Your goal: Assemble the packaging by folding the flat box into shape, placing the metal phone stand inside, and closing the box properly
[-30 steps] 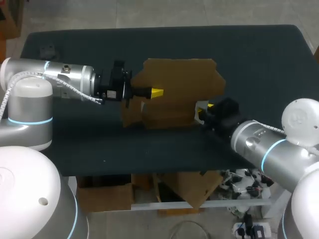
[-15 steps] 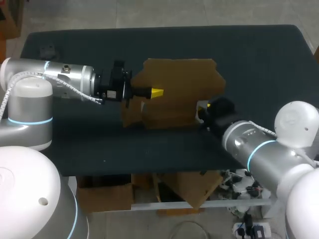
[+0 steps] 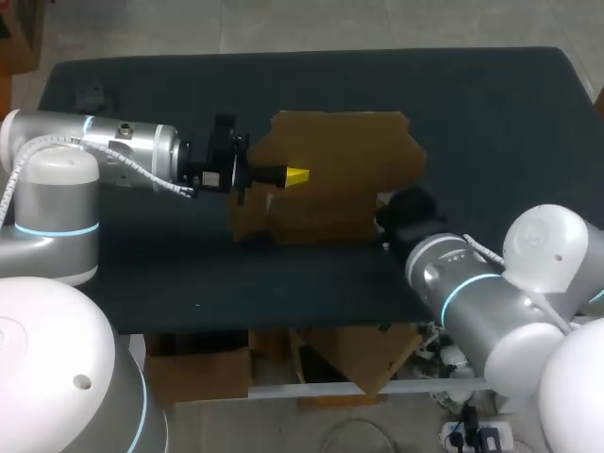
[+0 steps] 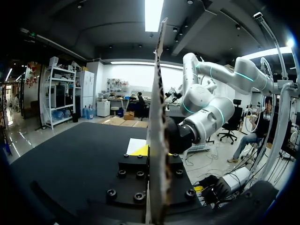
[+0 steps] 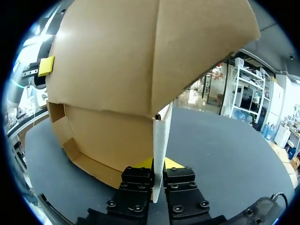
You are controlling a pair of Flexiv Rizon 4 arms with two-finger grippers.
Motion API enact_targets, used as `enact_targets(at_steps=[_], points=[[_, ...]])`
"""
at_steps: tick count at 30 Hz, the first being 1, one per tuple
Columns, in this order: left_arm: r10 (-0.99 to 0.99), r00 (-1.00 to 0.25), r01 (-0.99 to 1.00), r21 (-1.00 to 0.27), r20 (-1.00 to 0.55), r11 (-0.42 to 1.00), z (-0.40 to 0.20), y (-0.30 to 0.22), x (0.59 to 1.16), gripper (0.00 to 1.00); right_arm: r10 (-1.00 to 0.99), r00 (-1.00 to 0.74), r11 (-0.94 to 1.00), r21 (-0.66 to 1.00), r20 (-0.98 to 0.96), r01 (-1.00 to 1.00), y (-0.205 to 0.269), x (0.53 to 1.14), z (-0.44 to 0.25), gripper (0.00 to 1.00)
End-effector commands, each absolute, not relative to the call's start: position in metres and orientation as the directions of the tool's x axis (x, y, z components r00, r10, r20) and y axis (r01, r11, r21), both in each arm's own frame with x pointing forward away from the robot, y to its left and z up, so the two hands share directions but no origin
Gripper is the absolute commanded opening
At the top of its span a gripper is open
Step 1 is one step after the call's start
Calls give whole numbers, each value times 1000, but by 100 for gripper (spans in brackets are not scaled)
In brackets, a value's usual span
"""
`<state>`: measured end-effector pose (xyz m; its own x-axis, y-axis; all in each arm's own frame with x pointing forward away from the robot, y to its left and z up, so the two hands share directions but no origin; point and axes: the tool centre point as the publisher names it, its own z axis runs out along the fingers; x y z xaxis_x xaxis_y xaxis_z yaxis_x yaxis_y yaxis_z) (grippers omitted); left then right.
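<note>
My left gripper (image 3: 294, 176) is clamping the cardboard box (image 3: 330, 179) mid-table, while my right gripper (image 5: 158, 165) is pinching its side flap, with the panels looming ahead of it. A small dark object (image 3: 90, 95) is sitting at the table's (image 3: 491, 104) far-left corner.

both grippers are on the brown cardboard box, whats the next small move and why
Probably the right gripper should tip its pinched flap slightly inward, the left gripper bracing the other side. Both are shut on the brown cardboard box, which is only part-folded, with its walls open.
</note>
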<state>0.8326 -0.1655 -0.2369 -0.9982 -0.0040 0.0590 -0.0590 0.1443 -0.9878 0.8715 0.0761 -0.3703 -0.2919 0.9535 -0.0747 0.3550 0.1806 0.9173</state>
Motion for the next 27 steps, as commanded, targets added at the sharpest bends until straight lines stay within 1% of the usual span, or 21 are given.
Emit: enact_targets(at_steps=[1, 3, 4, 5, 6, 7, 9, 10, 18, 27], points=[[-4, -998, -56, -987, 56, 147, -240, -167, 833, 0, 981, -112, 187, 918, -157, 351, 82, 866, -370, 0], [-10, -999, -44, -986, 43, 162, -239, -168, 832, 0, 981, -116, 189, 918, -158, 349, 81, 865, -369, 0], [-13, -999, -41, -985, 40, 168, -239, -168, 832, 5, 980, -118, 190, 918, -158, 348, 80, 864, -369, 0], [-12, -999, -40, -985, 38, 169, -238, -169, 832, 16, 980, -119, 191, 918, -159, 347, 80, 864, -368, 0], [-11, -999, -32, -984, 31, 175, -238, -169, 831, 38, 979, -124, 193, 919, -159, 345, 79, 863, -368, 0], [-13, -1000, -29, -983, 27, 179, -237, -170, 831, 46, 979, -126, 193, 919, -158, 344, 78, 863, -368, 0], [-13, -1000, -26, -983, 24, 180, -236, -171, 831, 92, 979, -134, 190, 921, -153, 340, 77, 861, -367, 0], [-14, -1000, -24, -983, 22, 181, -235, -171, 831, 100, 979, -138, 189, 922, -150, 339, 76, 861, -367, 0], [-21, -1000, -10, -982, 6, 189, -232, -173, 830, 100, 976, -160, 192, 922, -145, 337, 70, 859, -364, 0], [-28, -998, 54, -975, -62, 216, -230, -169, 825, 100, 967, -227, 189, 919, -114, 345, 63, 860, -360, 0]])
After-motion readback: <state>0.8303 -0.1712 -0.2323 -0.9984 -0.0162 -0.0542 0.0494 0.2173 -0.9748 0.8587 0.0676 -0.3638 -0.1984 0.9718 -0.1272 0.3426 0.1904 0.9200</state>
